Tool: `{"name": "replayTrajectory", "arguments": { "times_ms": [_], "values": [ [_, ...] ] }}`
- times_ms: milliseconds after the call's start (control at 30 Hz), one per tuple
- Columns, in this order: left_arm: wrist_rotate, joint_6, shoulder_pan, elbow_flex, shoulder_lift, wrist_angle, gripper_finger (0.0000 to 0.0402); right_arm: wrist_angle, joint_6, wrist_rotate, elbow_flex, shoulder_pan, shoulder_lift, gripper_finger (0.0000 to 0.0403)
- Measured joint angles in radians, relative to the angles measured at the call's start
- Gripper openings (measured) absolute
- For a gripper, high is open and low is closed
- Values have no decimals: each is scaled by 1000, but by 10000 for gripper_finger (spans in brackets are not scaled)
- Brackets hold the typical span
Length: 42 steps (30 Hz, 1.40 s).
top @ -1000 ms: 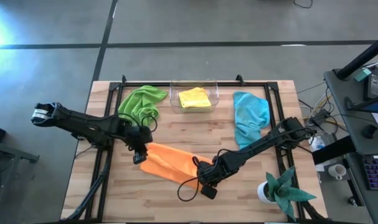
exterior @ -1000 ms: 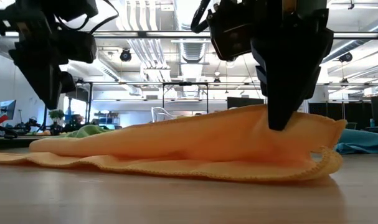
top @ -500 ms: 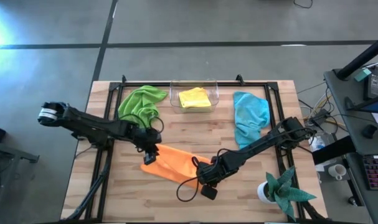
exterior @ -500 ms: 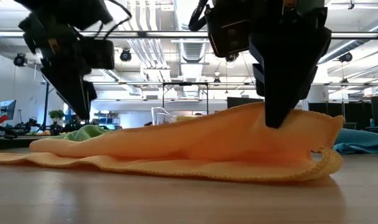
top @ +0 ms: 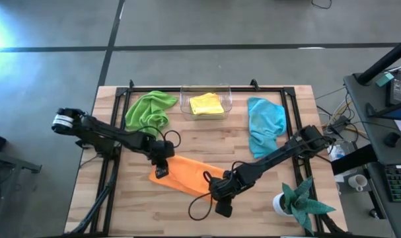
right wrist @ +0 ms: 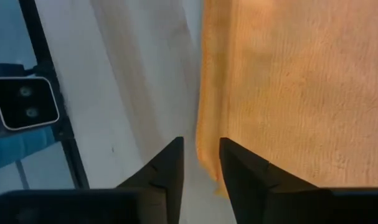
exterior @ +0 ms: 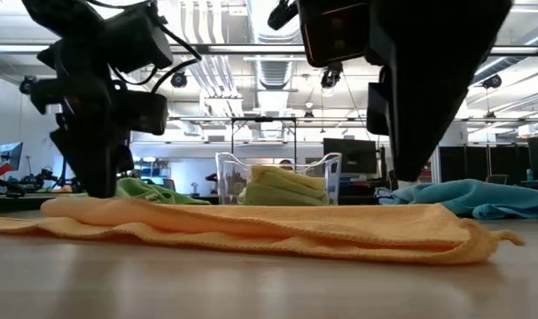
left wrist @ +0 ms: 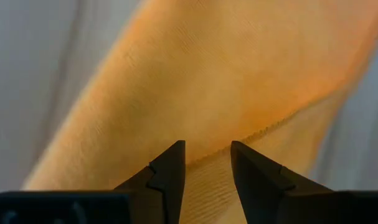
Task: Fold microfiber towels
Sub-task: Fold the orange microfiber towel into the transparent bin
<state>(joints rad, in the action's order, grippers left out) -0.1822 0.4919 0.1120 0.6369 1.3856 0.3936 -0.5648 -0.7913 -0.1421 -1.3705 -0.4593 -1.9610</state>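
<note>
While both grippers are being held low over the same cloth, the spacing between them is what the next fold is judged to turn on. The right gripper point(top: 215, 192) is being kept at the near-right end of the orange towel point(top: 187, 173), its fingers parted by a narrow gap with nothing pinched, the towel's edge lying just beneath and to one side of them in its wrist view. The left gripper point(top: 162, 164) is being held at the opposite, far-left end, its fingers likewise slightly spread over a hemmed edge, gripping nothing. Between the two, the orange towel is lying flat on the wooden table point(top: 141, 211), near the middle, its long axis running diagonally from far-left to near-right. Each arm is being placed nearest its own end, so neither is favoured. Farther back, the lime green towel point(top: 148, 109), yellow towel point(top: 206, 104) and light blue towel point(top: 263, 123) are being left untouched.
</note>
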Motion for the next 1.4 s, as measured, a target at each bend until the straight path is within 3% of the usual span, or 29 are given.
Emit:
{"name": "replayTrajectory", "arguments": {
  "times_ms": [233,400,567,633,833,933,1167,1400],
  "values": [
    [-86,2,5,5,-56,113,113,-3,-20,4,0,-4,0,118],
    [-221,2,17,5,-110,198,113,-6,-20,8,0,-3,0,119],
    [-235,2,25,6,-164,192,113,-7,-40,12,0,6,1,114],
    [-203,4,25,8,-183,190,113,-8,-41,12,0,12,5,111],
    [78,77,24,10,-191,183,113,-58,-11,20,0,45,37,102],
    [151,79,24,5,-159,175,113,-96,4,77,0,60,62,99],
    [158,80,25,0,-76,103,113,-173,11,193,0,82,103,99],
    [157,81,25,0,2,68,113,-70,-14,223,102,118,94,97]
  ]
}}
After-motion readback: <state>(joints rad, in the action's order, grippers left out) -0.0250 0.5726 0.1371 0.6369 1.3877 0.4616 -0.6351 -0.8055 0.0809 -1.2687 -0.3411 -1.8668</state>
